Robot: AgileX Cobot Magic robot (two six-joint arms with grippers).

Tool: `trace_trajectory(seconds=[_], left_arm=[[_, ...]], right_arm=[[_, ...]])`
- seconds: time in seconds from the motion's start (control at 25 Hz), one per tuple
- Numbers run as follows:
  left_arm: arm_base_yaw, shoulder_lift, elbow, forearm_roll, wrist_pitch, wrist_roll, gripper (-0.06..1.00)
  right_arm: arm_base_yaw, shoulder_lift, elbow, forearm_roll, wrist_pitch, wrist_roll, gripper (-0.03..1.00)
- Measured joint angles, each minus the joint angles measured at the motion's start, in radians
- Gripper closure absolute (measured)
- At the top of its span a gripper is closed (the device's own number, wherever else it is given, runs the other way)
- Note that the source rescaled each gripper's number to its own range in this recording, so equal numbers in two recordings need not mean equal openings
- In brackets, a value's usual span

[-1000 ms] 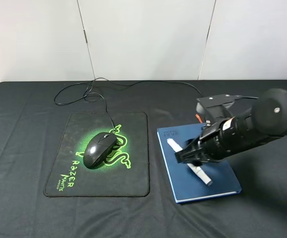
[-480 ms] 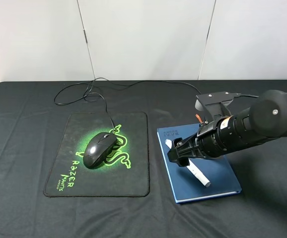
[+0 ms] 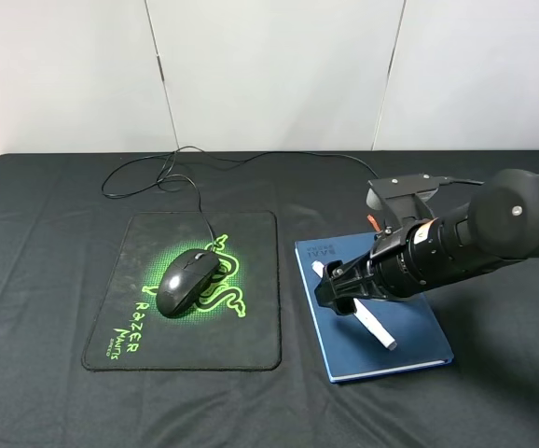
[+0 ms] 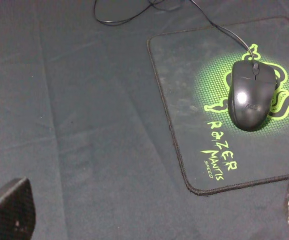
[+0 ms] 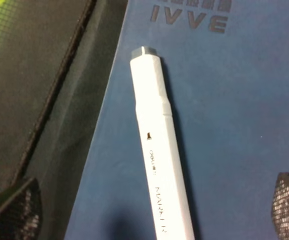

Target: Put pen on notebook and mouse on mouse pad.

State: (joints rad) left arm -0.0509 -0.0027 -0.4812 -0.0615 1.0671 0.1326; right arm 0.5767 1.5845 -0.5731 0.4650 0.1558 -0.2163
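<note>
Right hand (image 3: 337, 301) open over pen (image 3: 374, 328), mouse cable (image 3: 158, 168) looped behind

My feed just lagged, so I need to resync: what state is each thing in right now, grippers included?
pen: lying flat on the notebook, not gripped
notebook: closed, flat on the table
mouse: resting on the mouse pad, cable trailing away
mouse pad: flat on the table
right gripper: open, over the pen
left gripper: open, holding nothing

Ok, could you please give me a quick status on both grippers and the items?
Right gripper open over pen, pen flat on notebook. Left gripper open, empty. Mouse on mouse pad. Nothing in the way.
</note>
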Motion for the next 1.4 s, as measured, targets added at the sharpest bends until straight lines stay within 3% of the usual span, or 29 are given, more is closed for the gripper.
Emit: trace_trajectory(seconds=[0.76, 1.12, 1.4], left_arm=[[0.0, 0.0, 0.0, 0.0, 0.0, 0.0, -0.06], [0.0, 0.0, 0.0, 0.0, 0.0, 0.0, -0.06], [0.0, 0.0, 0.0, 0.0, 0.0, 0.0, -0.06]], right_arm=[[0.0, -0.005, -0.008, 0.001, 0.115, 0.017, -0.03], [0.0, -0.203, -0.01, -0.008, 0.16, 0.05, -0.03], [0.0, -0.385, -0.01, -0.163, 0.223, 0.181, -0.03]])
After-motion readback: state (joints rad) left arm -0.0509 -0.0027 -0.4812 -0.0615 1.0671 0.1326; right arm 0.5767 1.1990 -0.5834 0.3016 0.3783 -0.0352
